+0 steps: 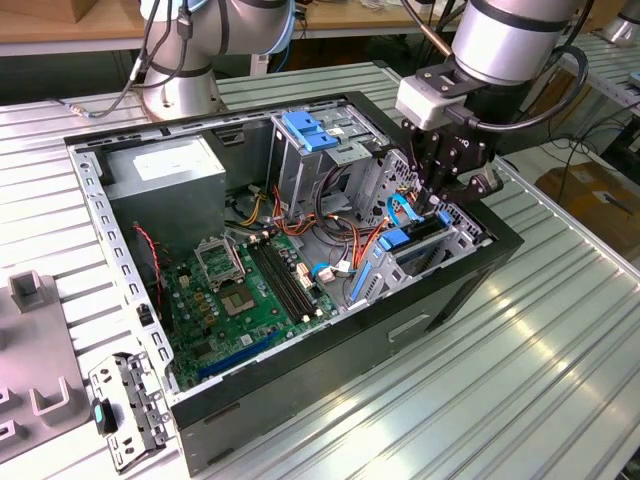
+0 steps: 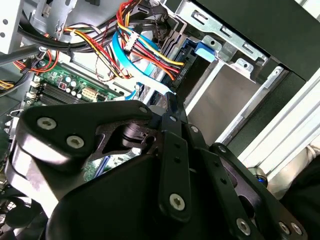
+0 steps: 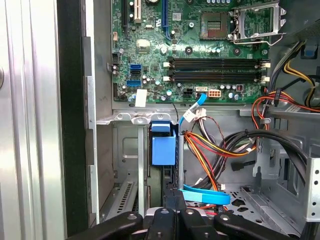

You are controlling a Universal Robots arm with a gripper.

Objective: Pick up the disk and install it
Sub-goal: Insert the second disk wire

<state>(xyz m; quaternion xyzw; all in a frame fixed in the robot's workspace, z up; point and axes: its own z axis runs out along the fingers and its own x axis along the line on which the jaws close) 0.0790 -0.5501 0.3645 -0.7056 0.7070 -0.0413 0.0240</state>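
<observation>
A ribbed metal bench (image 1: 560, 330) carries the open case (image 1: 300, 390); right of centre, the end effector (image 1: 440, 195) reaches into its drive bay (image 1: 420, 250); grip and disk indiscernible; loose cables (image 1: 345, 235) could snag.

Disk (image 1: 422, 236): dark slab, standing on edge, blue side rails, seated in drive bay (image 1: 470, 238).

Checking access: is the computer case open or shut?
Open: the computer case has no cover on top; motherboard and cables lie exposed.
</observation>
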